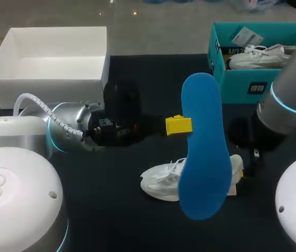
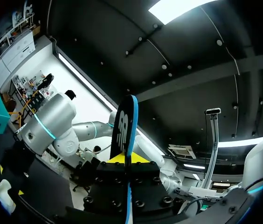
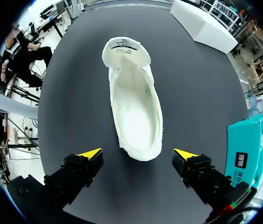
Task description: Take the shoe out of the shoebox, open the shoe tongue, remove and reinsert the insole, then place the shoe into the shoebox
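While the left jaws clamp the flat blue insole (image 1: 205, 152) above it, long axis front-to-back, the white shoe (image 1: 161, 181) lies crosswise on the black table (image 1: 111, 220). Left wrist: insole edge-on, pointing ahead. Right wrist: jaws spread wide, shoe's heel nearest, toe ahead.

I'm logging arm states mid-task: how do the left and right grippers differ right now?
The left gripper is shut on the blue insole, holding it up roughly flat; the right gripper is open and holds nothing. The left gripper is off to one side of the white shoe, while the right gripper's fingers stand spread either side of the shoe's near end, not touching it. Both have yellow tips.
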Robot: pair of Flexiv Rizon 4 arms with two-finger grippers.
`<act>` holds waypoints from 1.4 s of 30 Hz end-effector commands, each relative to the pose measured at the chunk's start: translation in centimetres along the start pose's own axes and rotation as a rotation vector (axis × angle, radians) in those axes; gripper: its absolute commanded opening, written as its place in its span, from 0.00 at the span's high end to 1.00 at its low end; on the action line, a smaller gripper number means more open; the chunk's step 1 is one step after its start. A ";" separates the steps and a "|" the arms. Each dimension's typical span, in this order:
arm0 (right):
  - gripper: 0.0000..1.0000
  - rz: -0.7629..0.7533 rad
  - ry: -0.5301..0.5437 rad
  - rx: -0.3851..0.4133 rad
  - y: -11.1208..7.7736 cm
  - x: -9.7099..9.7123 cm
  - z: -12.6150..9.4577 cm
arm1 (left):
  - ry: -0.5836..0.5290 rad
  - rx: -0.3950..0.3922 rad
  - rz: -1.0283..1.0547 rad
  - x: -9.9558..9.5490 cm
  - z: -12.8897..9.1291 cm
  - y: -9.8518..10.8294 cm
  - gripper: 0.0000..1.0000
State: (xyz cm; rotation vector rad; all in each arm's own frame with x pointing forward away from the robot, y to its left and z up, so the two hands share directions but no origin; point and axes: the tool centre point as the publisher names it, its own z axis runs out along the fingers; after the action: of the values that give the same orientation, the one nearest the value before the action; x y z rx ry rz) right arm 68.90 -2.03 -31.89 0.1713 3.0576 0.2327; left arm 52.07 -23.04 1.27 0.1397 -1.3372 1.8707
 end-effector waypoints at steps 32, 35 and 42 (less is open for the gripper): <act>0.00 0.004 0.021 0.072 1.1 -0.3 -0.1 | -0.014 0.003 0.000 0.5 0.5 0.1 1.00; 0.00 0.004 0.021 0.072 1.1 -0.3 -0.1 | -0.014 0.003 0.000 0.5 0.5 0.1 1.00; 0.00 0.004 0.021 0.072 1.1 -0.3 -0.1 | -0.014 0.003 0.000 0.5 0.5 0.1 1.00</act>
State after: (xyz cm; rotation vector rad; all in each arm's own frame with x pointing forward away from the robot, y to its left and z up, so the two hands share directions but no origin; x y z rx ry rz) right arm 69.48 -0.90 -31.55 0.1801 3.0918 0.1251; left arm 52.07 -23.04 1.28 0.1396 -1.3372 1.8707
